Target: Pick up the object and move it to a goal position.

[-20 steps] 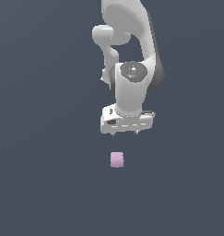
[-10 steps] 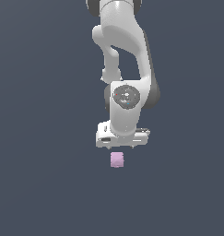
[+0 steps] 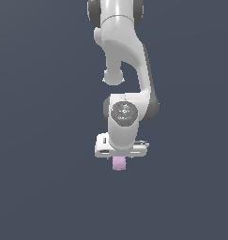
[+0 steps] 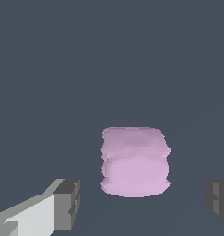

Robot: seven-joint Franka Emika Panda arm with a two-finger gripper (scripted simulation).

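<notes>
In the exterior view, the white gripper [image 3: 119, 157] hung directly over the pale pink cube [image 3: 118, 163], whose top sat just under the palm; the fingers themselves were hidden there. In the wrist view, the cube [image 4: 134, 162] lay ahead of the two dark finger pads [image 4: 67, 203], which stood spread wide, clear of its sides. Approach looked unfinished; closing, lifting and carrying to the goal remained.

The hand [image 3: 119, 159] has come close to the pink cube [image 3: 118, 163].
</notes>
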